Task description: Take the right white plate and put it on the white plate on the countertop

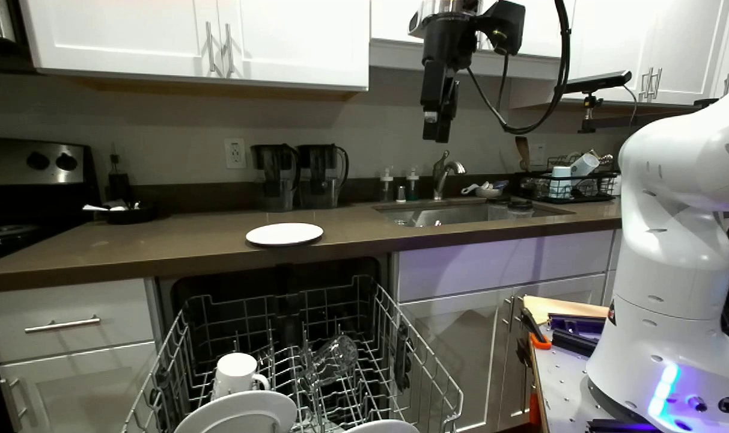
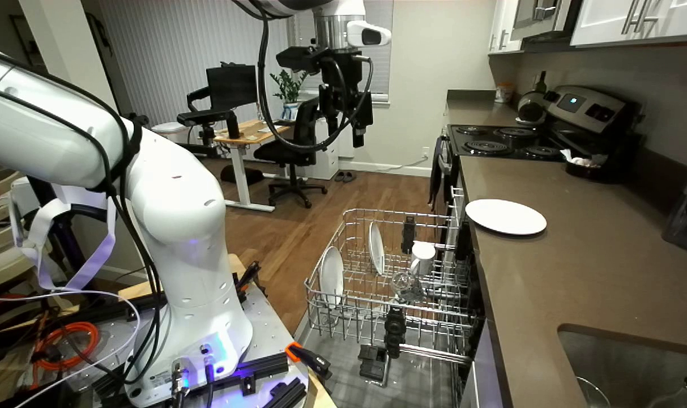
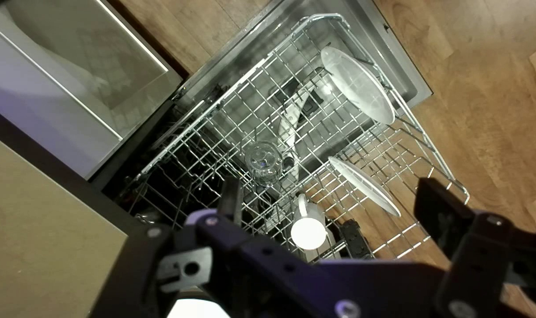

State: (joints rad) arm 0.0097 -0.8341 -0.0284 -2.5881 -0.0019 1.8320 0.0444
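At the left of an exterior view we see a coil stove (image 1: pixel 36 165), and just beside it a black dish (image 1: pixel 139 215) with white items in it. Below the edge of the countertop (image 1: pixel 178 243), the dishwasher rack (image 1: pixel 459 397) stands extended. Toward the rack's left we make out a white mug (image 1: pixel 235 370), upside down, and in front of it the left white plate (image 1: pixel 238 415), on edge. Two dark-lidded water pitchers (image 1: pixel 274 177) stand by the wall; nearer us, the countertop plate (image 1: pixel 285 233) lies flat close to the counter's front edge. Farther right in the rack, a clear glass (image 1: pixel 340 355) sits tilted. Next comes the right white plate (image 1: pixel 383 427), only its top showing here; in the wrist view we find it leaning in the rack, near the outer rim.

Two pump bottles (image 1: pixel 386 183) follow. The gripper (image 1: pixel 439 123) hangs well above the rack; in the wrist view its fingers (image 3: pixel 442 214) are spread wide, with nothing held between them. Behind it, by the wall, we see a faucet (image 1: pixel 442 174) at the sink (image 1: pixel 448 213), then a black dish drainer (image 1: pixel 571 199) holding cups. Rightmost is the white Panda arm (image 1: pixel 671 270), a strip on its base glowing blue-white.
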